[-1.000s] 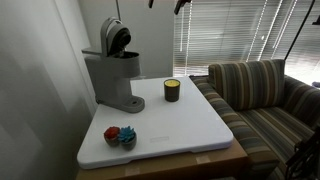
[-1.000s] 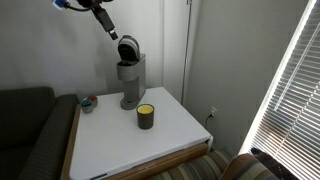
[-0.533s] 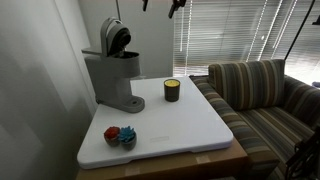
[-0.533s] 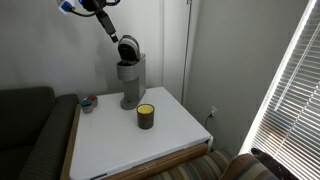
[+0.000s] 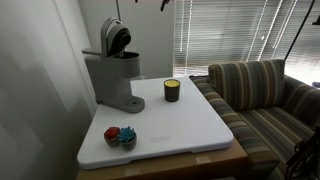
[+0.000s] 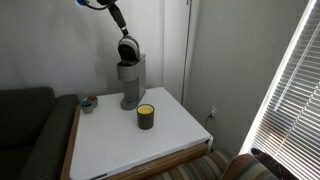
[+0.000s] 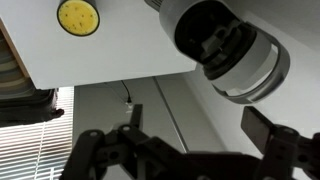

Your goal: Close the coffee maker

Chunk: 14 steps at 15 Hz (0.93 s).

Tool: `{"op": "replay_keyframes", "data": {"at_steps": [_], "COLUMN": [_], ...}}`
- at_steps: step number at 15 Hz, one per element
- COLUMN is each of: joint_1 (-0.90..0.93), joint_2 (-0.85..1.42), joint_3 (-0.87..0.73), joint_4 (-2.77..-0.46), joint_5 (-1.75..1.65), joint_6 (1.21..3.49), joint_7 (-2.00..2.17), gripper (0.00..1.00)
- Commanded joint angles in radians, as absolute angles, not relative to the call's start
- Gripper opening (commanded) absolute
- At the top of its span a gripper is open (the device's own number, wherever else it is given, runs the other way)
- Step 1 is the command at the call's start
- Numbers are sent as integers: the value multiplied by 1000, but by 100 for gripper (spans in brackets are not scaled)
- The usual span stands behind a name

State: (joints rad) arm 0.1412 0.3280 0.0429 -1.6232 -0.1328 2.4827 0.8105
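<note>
On the left part of the white tabletop (image 5: 190, 120) stands the coffee maker (image 5: 112, 78), grey and boxy. Its dark rounded lid (image 5: 116, 38) is tipped up on the hinge, so the closing is not yet done. At about 3 o'clock from it in an exterior view sits a small dark jar (image 5: 172, 90) with a yellow top, apart from the machine. Toward 6 o'clock, near the front edge, lies a small red-and-blue object (image 5: 120, 136) I cannot identify. My end effector (image 7: 192, 115) hangs above the machine, its fingers (image 7: 265, 128) spread apart with nothing between them. In the wrist view the jar's yellow top shows at 11 o'clock and the raised lid fills the 1 o'clock region. In an exterior view my arm (image 6: 112, 14) reaches down from 11 o'clock to just above the lid; I cannot tell whether it touches. I judge this to be the approach step. The next move calls for setting a finger on the lid's raised back and pushing it forward and down along the hinge arc until it seats, gently enough that the machine neither slides nor tips.
</note>
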Motion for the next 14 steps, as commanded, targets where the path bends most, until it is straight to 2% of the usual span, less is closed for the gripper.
{"op": "replay_keyframes", "data": {"at_steps": [1, 9, 10, 11, 14], "joint_1": [178, 218, 224, 230, 254], "joint_2": [485, 790, 820, 847, 926], "joint_3": [-5, -12, -15, -18, -34], "joint_4": [-1369, -939, -889, -840, -696], "joint_5": [-159, -102, -104, -106, -111], "joint_6": [2390, 2354, 2349, 2340, 2341], "joint_7": [807, 772, 768, 767, 787], "gripper": [100, 100, 89, 73, 52]}}
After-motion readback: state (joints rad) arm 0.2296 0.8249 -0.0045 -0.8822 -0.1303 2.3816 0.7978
